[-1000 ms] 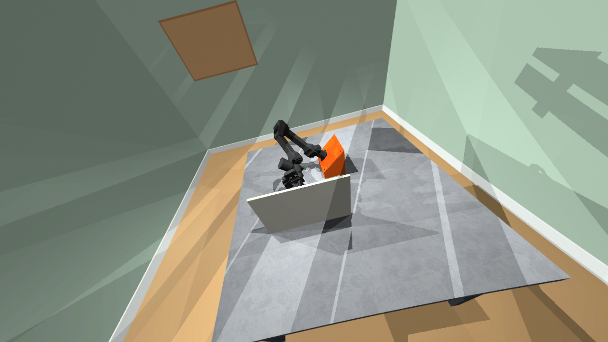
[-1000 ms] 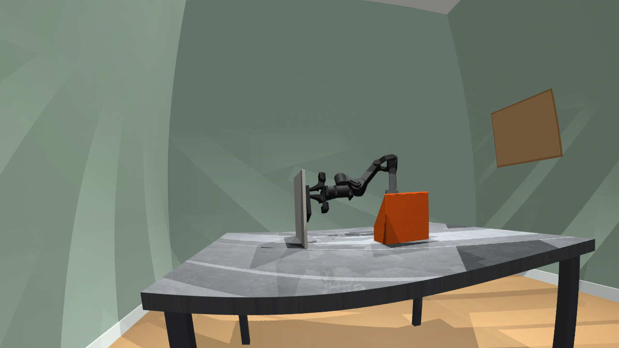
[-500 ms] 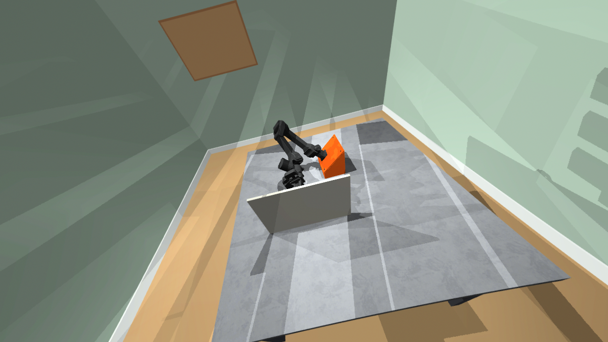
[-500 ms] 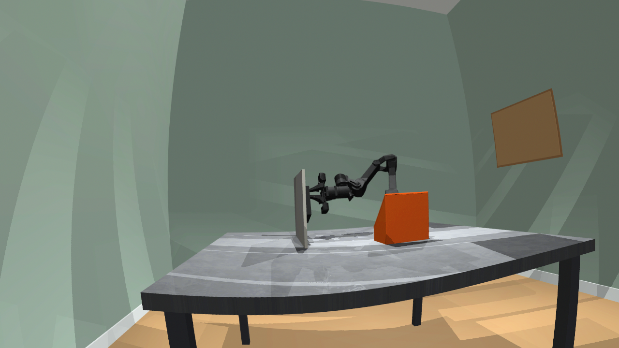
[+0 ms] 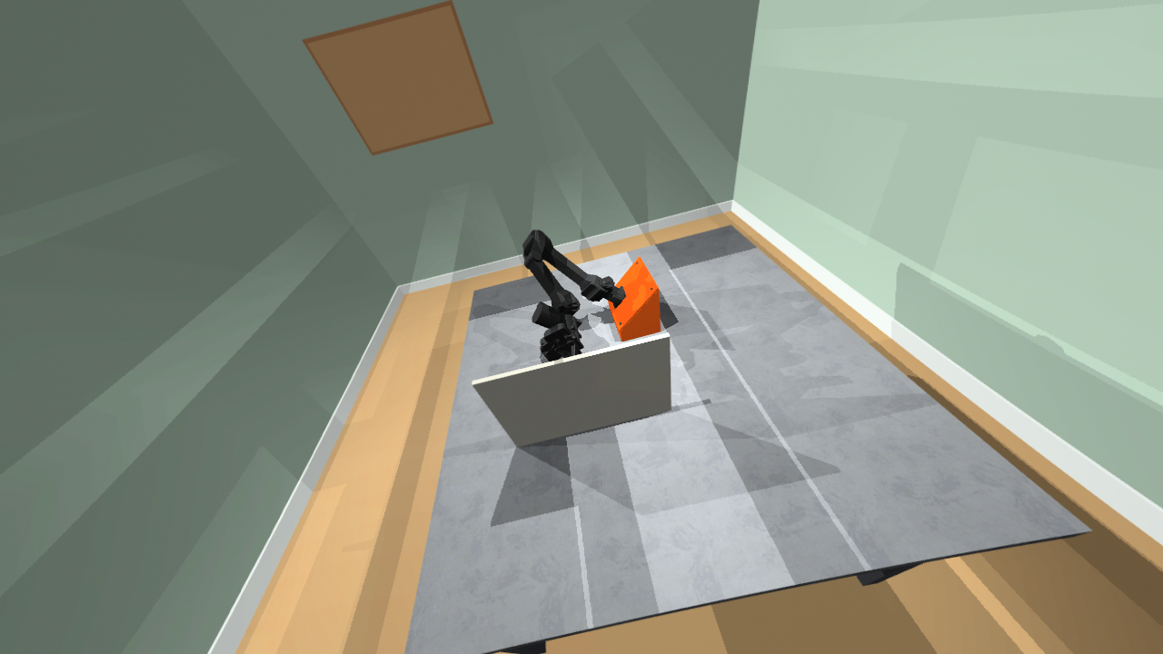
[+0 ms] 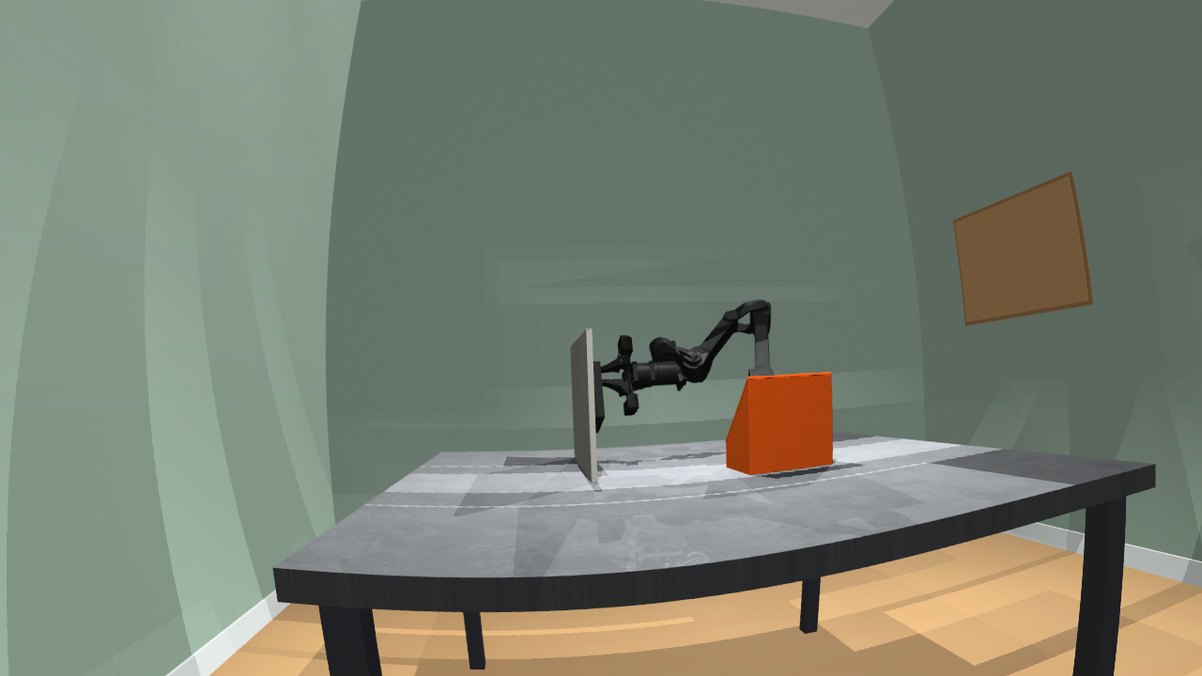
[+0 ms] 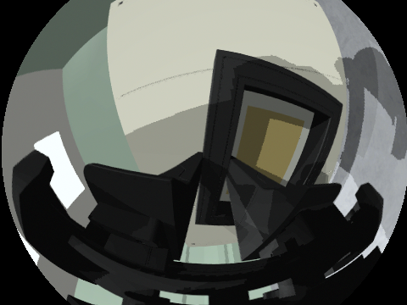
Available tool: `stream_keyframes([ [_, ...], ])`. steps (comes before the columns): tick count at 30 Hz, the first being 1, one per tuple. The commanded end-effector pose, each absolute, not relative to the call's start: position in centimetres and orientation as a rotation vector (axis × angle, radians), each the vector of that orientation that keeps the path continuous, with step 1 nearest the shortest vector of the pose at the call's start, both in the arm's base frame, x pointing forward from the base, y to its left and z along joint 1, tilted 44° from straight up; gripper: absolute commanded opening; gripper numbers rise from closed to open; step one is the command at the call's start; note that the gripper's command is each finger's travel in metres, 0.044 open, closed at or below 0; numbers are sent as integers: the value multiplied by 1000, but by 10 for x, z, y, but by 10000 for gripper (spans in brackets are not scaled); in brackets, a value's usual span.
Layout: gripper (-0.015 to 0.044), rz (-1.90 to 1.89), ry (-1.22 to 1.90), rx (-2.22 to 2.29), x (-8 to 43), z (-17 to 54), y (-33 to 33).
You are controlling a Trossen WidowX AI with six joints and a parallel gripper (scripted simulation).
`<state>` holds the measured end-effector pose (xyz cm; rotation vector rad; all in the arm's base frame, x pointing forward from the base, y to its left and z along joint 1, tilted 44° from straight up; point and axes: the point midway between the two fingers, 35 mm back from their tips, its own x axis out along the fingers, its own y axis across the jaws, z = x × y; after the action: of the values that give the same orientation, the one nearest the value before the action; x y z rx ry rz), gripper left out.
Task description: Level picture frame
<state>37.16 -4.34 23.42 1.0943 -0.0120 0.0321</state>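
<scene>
The picture frame (image 7: 222, 102) has a black border, a pale mat and a tan picture. It shows edge-on in the exterior view as a thin dark strip (image 6: 599, 402) against the upright panel (image 6: 582, 403) (image 7: 161, 55) (image 5: 593, 398). My gripper (image 7: 214, 158) (image 6: 603, 376) is shut on one black bar of the frame, the upper one. In the wrist view, which is turned sideways, the frame's edges look slanted against the panel's. How far it is from level I cannot tell. The screw and the notched strip are hidden behind the frame. The top camera sees only the panel's back.
An orange wedge-shaped block (image 5: 639, 304) (image 6: 781, 424) stands on the grey table (image 5: 813, 381) (image 6: 470, 538) beside the arm. The panel stands on the same table, facing the arm. A brown board (image 5: 402, 81) (image 6: 1024, 252) hangs on the room wall, away from the arm.
</scene>
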Motion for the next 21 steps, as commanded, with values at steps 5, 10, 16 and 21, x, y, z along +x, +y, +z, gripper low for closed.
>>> stream_keyframes([
  [5,0,32,-15,1017,372,234,-43],
  [10,0,31,-15,991,372,234,-43],
  [16,0,31,-16,958,372,233,-43],
  [21,0,31,-17,949,372,233,-43],
])
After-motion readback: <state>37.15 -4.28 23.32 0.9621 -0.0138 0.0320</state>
